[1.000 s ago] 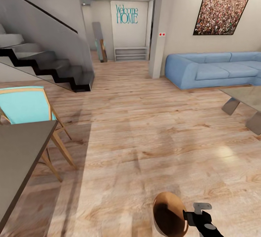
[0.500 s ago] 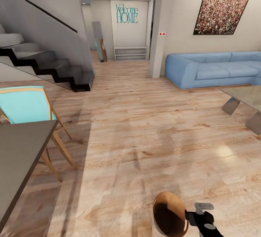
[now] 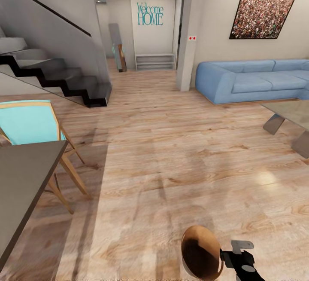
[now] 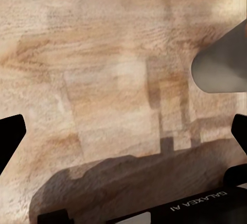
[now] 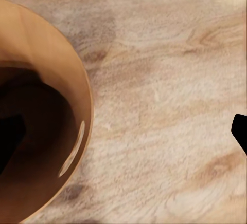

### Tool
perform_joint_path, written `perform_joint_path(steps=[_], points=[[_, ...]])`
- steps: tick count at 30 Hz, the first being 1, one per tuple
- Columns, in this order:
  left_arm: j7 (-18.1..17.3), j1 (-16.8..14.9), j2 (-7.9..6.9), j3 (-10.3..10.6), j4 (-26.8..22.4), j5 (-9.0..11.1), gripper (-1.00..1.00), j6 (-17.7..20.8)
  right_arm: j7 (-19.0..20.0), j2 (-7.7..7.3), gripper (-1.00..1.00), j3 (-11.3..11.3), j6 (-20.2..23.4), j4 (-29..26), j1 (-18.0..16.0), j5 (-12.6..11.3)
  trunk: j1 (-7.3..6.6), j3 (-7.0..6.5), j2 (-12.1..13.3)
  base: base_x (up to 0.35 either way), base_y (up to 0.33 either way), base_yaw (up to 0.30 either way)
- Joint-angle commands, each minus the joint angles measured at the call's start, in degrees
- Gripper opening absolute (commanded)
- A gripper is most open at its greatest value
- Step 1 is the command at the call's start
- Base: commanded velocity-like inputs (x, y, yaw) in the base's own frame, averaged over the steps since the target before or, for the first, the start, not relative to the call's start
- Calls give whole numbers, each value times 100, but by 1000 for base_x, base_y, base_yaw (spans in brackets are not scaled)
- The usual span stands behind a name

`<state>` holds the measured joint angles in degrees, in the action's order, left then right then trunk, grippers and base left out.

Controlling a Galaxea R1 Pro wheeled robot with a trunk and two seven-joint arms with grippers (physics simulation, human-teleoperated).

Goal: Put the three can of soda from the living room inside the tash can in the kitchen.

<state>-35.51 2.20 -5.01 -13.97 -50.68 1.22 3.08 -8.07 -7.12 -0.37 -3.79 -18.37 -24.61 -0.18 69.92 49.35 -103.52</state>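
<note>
The tash can (image 3: 201,253), pale grey outside and brown-orange inside, is at the bottom of the head view on the wood floor. My right gripper (image 3: 229,251) is at its rim on the right. In the right wrist view the bin's wall (image 5: 77,131) runs between the wide-apart fingers of the right gripper (image 5: 123,134), one fingertip (image 5: 10,136) inside the bin and the other outside. My left gripper (image 4: 123,131) is open over bare floor, with the bin's grey outside (image 4: 221,64) off to one side. The three can of soda are out of view.
A dark table (image 3: 21,178) and a turquoise chair (image 3: 30,122) stand at the left, black stairs (image 3: 64,79) behind them. A blue sofa (image 3: 253,81) and a glass coffee table (image 3: 292,115) are at the right. Open wood floor (image 3: 163,143) leads past a pillar (image 3: 186,36) to the hallway.
The whole picture has shifted slightly upward, so the camera moved. The bin and my right gripper keep their place at the bottom of the view.
</note>
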Motion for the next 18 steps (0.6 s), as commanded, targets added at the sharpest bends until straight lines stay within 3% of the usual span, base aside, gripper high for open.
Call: perform_joint_path(steps=[1, 18], points=[[0, 0, 0, 0, 1, 1, 100, 0, 0, 2, 100, 0, 0, 0, 0, 0, 23, 27, -42, 0, 0, 0], [0, 1, 0, 0, 4, 1, 100, 0, -2, 9, 100, 10, 9, 0, 0, 0, 396, 488, -724, 0, 0, 0]])
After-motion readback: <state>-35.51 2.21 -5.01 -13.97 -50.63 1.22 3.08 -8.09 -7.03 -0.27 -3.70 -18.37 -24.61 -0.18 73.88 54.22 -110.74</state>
